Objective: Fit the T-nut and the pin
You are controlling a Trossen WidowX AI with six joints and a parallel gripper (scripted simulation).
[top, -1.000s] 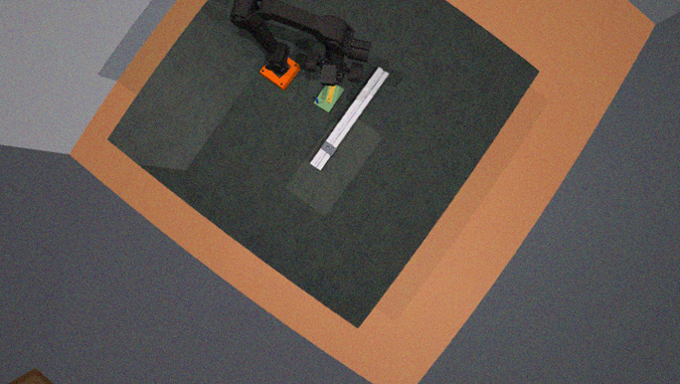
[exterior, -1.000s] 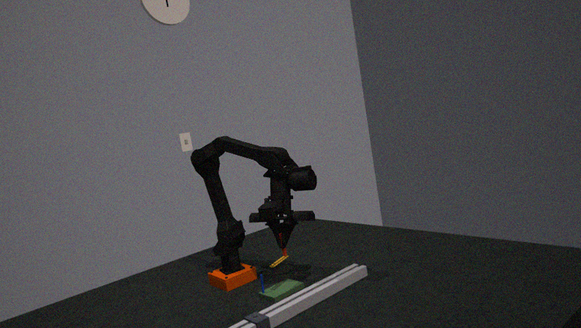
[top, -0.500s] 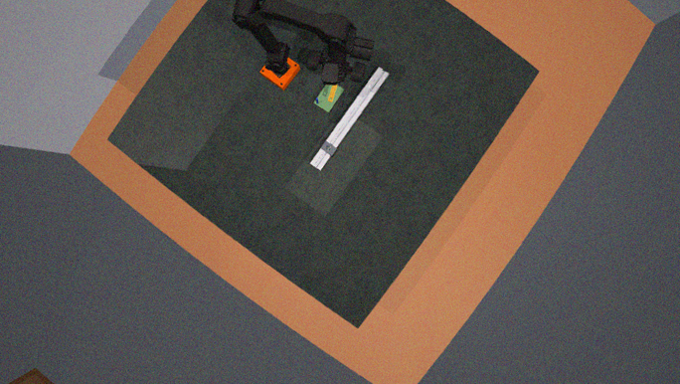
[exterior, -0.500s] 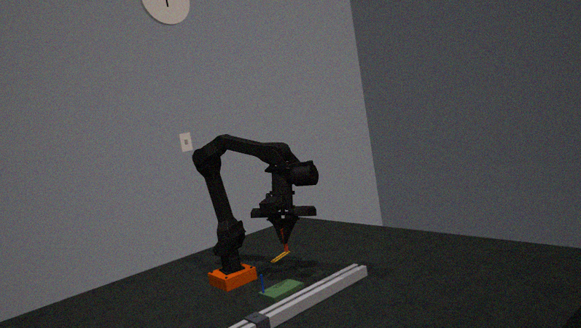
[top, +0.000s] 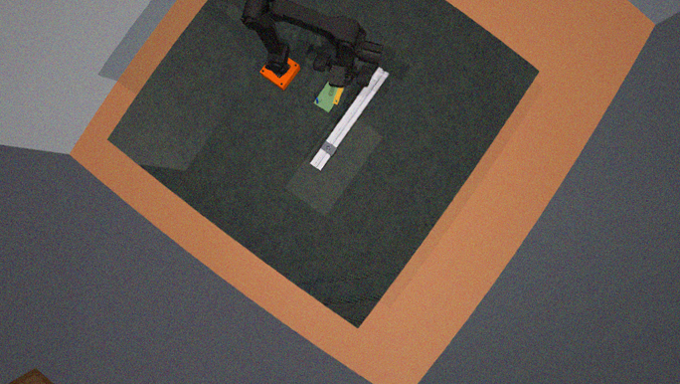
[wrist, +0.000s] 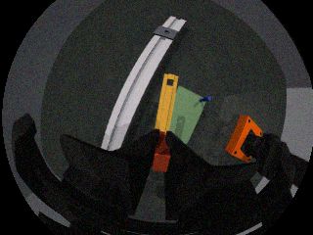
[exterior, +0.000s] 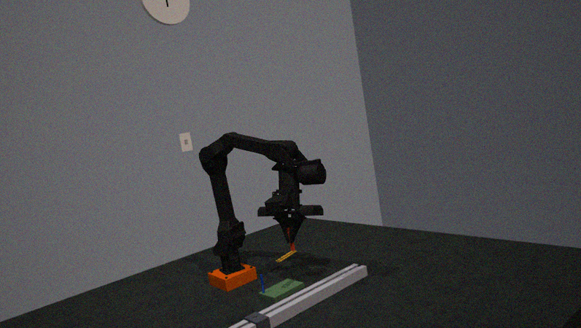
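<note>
As seen in the top view, the arm reaches over the far right end of the aluminum rail [top: 351, 115] [exterior: 320, 290] [wrist: 128, 93], and the gripper [top: 345, 78] [exterior: 291, 241] [wrist: 162, 133] mostly covers its own load. We can make out the brass T-nut [top: 338, 96] [exterior: 285, 256] [wrist: 166, 105] poking out over the green tray [top: 326, 106] [exterior: 274, 291] [wrist: 191, 100], left of the rail. The dark bracket [top: 323, 145] [exterior: 257, 323] [wrist: 172, 34] straddles the rail toward its near left end.

From the exterior, we find the jaws closed on the orange handle [exterior: 293, 247] [wrist: 161, 163], with the nut hanging in the air below them, its long body slanting down toward the near left. The blue pin [top: 317, 99] [exterior: 262, 283] [wrist: 207, 99] stands upright at the tray's left end, waiting its turn.

In the wrist view, the handle sits between the fingers and the nut runs out ahead, apart from the rail. We judge the pick done and the carry to the slot in hand. Next we would want the nut over the open stretch right of the bracket, lined up with the slot, then tipped so one edge goes under a lip first. A skewed entry could catch on the lips or twist the handle in the grip.
</note>
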